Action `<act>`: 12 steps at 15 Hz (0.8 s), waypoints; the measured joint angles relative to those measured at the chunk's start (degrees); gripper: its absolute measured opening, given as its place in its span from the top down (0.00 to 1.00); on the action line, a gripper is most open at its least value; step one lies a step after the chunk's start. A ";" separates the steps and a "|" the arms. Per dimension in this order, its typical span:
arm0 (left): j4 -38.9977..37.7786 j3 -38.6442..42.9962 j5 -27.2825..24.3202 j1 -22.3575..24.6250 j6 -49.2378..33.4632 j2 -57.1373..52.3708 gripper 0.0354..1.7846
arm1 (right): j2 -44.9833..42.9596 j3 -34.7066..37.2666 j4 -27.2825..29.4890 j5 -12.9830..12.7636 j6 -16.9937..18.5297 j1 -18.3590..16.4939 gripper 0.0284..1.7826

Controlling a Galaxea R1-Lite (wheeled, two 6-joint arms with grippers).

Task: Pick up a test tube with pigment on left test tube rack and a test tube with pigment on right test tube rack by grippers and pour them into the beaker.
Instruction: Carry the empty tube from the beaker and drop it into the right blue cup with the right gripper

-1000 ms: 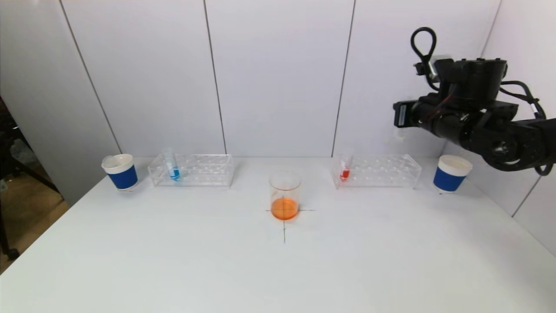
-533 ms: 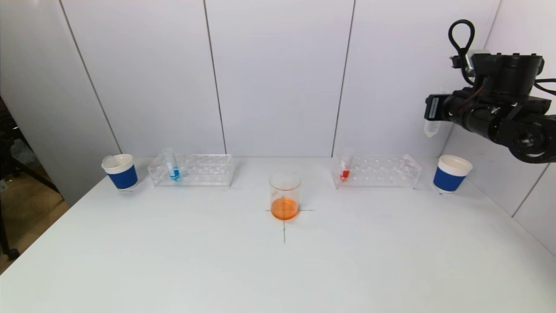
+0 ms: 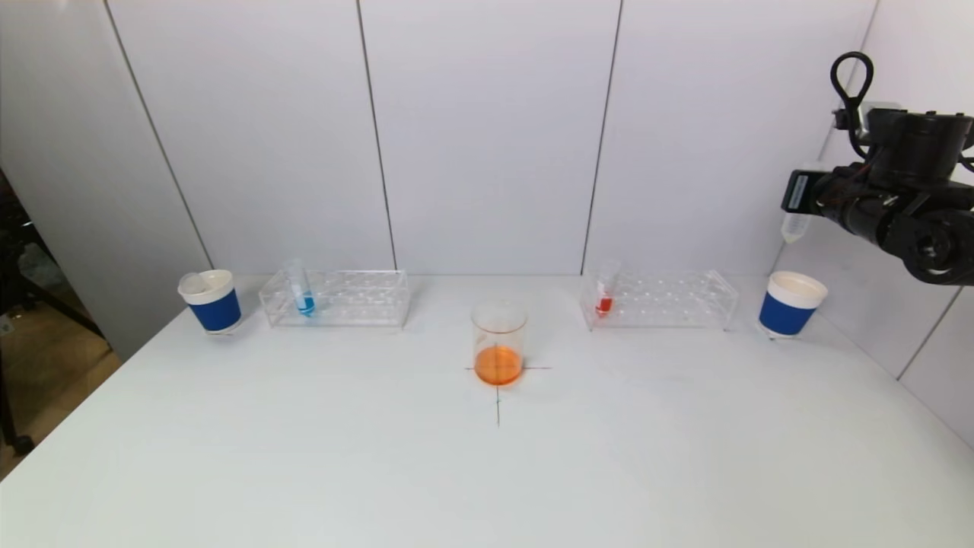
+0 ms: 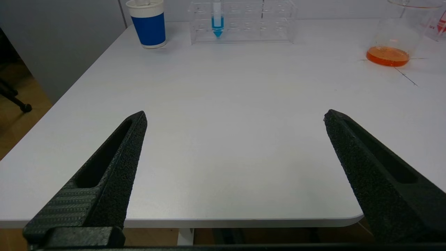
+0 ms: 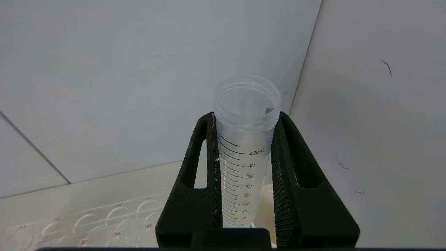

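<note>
My right gripper (image 3: 795, 207) is high at the right, above the right paper cup (image 3: 790, 304), and is shut on a clear, empty graduated test tube (image 3: 793, 227). In the right wrist view the fingers (image 5: 284, 164) clamp that tube (image 5: 244, 150) upright. The beaker (image 3: 498, 342) with orange liquid stands mid-table. A blue-pigment tube (image 3: 304, 294) stands in the left rack (image 3: 350, 298). A red-pigment tube (image 3: 605, 295) stands in the right rack (image 3: 670, 298). My left gripper (image 4: 233, 116) is open and empty, raised by the table's near edge, out of the head view.
A blue-banded paper cup (image 3: 211, 301) stands left of the left rack and holds a tube. The wall corner is close behind my right arm. The left wrist view shows the left cup (image 4: 150, 22), blue tube (image 4: 217, 22) and beaker (image 4: 393, 42) far ahead.
My right arm has swung to the right with the empty tube, from over the right rack's end to above the right paper cup. Nothing else has moved.
</note>
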 joint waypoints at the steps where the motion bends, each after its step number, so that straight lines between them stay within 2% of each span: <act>1: 0.00 0.00 0.00 0.00 -0.02 0.00 0.01 | 1.07 0.01 -1.43 0.00 -0.02 -0.49 0.75; 4: -0.02 0.00 0.00 0.00 -0.02 0.00 0.01 | 4.55 0.17 -4.55 0.11 0.11 -2.36 0.75; 12: 0.00 0.00 0.00 0.00 0.00 0.00 0.00 | 9.29 0.23 -5.07 0.38 0.16 -5.50 0.75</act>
